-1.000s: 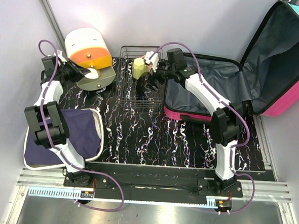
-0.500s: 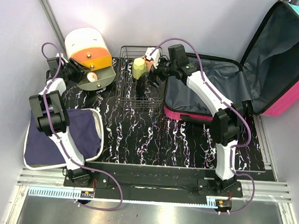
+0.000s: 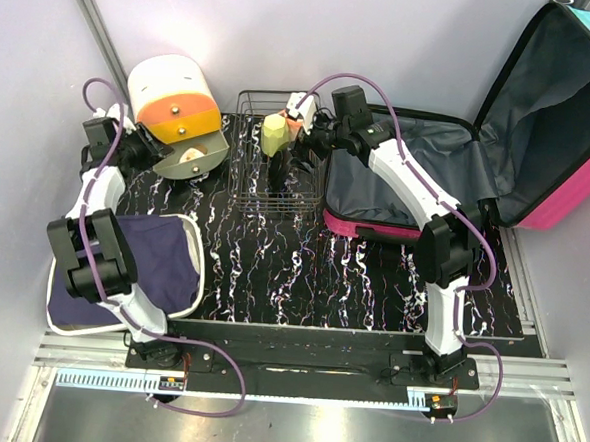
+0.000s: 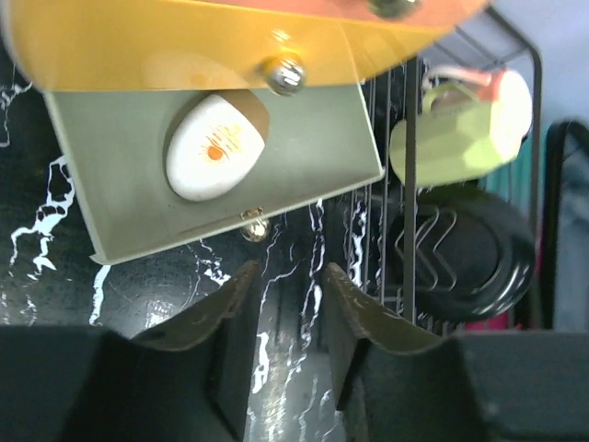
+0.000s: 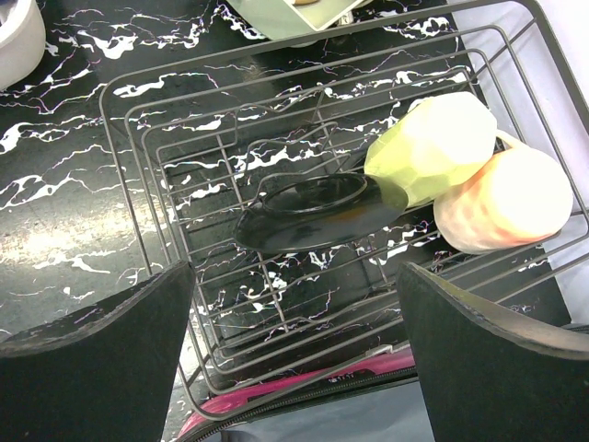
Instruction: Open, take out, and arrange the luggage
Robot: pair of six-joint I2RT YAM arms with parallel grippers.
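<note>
Top external view: the luggage (image 3: 480, 142) lies open on the desk (image 3: 302, 272), its base just to the right of the right end effector (image 3: 305, 141) and its lid standing up well beyond, leaning toward the wall. The grey lining looks bare from here. I judge it stiff and fairly light, with a smooth shell that two fingers would slip on. The pink rim with its black zipper trim, nearest the right end effector, looks the surest place to pinch. The upright lid may swing if the base is dragged.

Right wrist view: the right end effector (image 5: 294, 359) is spread wide and holds nothing, hanging over the wire basket (image 5: 138, 166) with the yellow-green cup (image 5: 428, 147) ahead of it.

Left wrist view: the left end effector (image 4: 290, 304) shows a narrow gap with nothing in it, facing the open drawer (image 4: 304, 157) of the drawer box (image 3: 168, 93).
</note>
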